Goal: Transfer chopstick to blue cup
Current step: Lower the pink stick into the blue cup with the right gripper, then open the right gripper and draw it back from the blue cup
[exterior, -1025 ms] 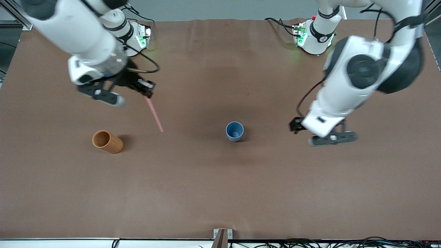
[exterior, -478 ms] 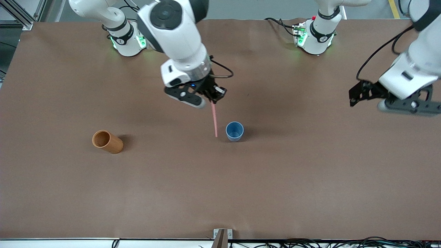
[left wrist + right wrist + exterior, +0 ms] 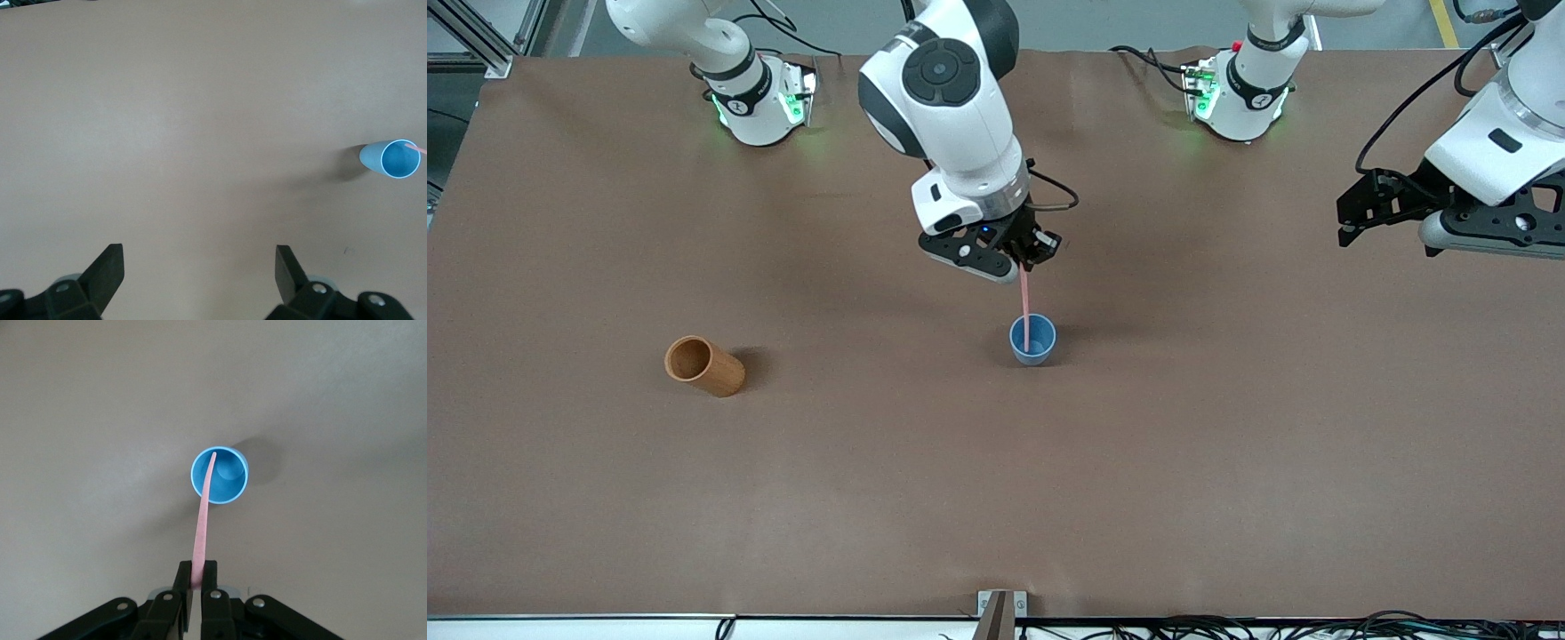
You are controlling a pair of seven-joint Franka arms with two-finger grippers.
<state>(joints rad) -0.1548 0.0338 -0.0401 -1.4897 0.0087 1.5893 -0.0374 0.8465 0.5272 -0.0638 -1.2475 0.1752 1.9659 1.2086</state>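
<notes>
- The thin pink chopstick (image 3: pixel 1025 307) now hangs with its lower tip over the mouth of the small light-blue tapered cup (image 3: pixel 1032 340); half a second ago that tip was beside the cup, toward the right arm's end.
- The right gripper (image 3: pixel 1024 260), over the blue cup, is clenched on the stick's top, so lowering and release look next.
- The left gripper (image 3: pixel 199 267) has drawn off toward its own end and waits, jaws spread, holding nothing.
- The orange-brown wooden cup (image 3: pixel 703 365) stays put.
</notes>
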